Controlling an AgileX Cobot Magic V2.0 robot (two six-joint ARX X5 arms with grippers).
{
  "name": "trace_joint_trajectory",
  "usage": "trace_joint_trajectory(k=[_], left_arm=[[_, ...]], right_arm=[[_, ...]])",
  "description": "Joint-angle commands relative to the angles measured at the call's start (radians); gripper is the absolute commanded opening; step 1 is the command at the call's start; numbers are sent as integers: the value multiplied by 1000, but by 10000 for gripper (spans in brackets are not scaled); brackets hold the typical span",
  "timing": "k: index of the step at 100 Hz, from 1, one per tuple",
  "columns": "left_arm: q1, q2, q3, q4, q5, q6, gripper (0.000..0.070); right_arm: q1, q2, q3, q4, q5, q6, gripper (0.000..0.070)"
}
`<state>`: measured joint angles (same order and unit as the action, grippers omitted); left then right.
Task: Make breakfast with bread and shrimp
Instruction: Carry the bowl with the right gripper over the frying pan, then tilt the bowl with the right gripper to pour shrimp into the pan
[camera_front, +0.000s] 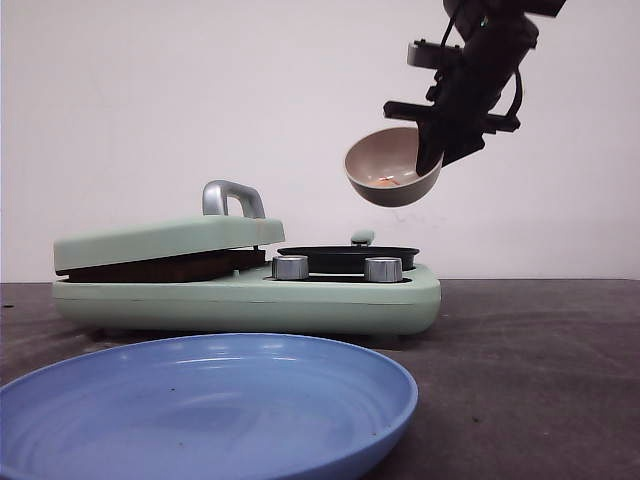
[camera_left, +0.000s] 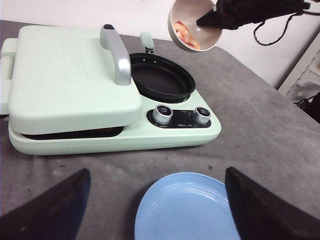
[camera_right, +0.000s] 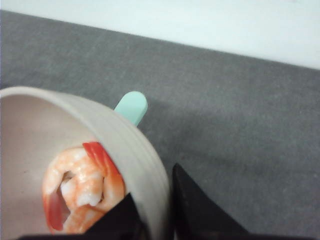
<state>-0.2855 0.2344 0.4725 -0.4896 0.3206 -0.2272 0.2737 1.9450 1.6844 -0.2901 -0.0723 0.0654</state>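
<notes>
The work surface is a dark grey, matte, slightly speckled tabletop (camera_left: 270, 130), backed by a plain white wall (camera_front: 200, 100). At the far right edge of the left wrist view, white furniture and dark cables stand beyond the table.

A mint-green breakfast-maker appliance (camera_front: 250, 295) sits on the table. Its flat hinged lid (camera_left: 70, 75) with a silver arched handle (camera_left: 116, 52) is lowered over the left half; a dark band shows in the gap under it. No bread is visible in any view; whether it lies under the lid cannot be told. The right half holds a round black frying pan (camera_left: 162, 77) with a mint-green handle (camera_right: 132, 107), and two silver knobs (camera_left: 162, 114) sit in front of it.

A round blue plate (camera_front: 200, 410) lies on the table just in front of the appliance.

The right gripper (camera_front: 440, 130) pinches the rim of a beige round bowl (camera_front: 392, 168), one finger inside the wall and one outside. The bowl hangs tilted in the air above the pan, apart from it, and contains orange-pink shrimp (camera_right: 82, 192).

The left gripper (camera_left: 157, 210) is spread wide, its dark fingers (camera_left: 50, 207) above the plate, holding nothing.
</notes>
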Motion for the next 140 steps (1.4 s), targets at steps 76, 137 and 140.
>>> trace_joint_trajectory(k=[76, 137, 140], left_arm=[[-3, 2, 9, 10, 2, 13, 470], [-3, 2, 9, 11, 3, 17, 470], [-3, 2, 9, 11, 3, 17, 470]], right_arm=[[254, 50, 29, 312, 544, -765, 0], [340, 56, 29, 385, 802, -1006, 0], [343, 57, 29, 400, 817, -1025, 0]])
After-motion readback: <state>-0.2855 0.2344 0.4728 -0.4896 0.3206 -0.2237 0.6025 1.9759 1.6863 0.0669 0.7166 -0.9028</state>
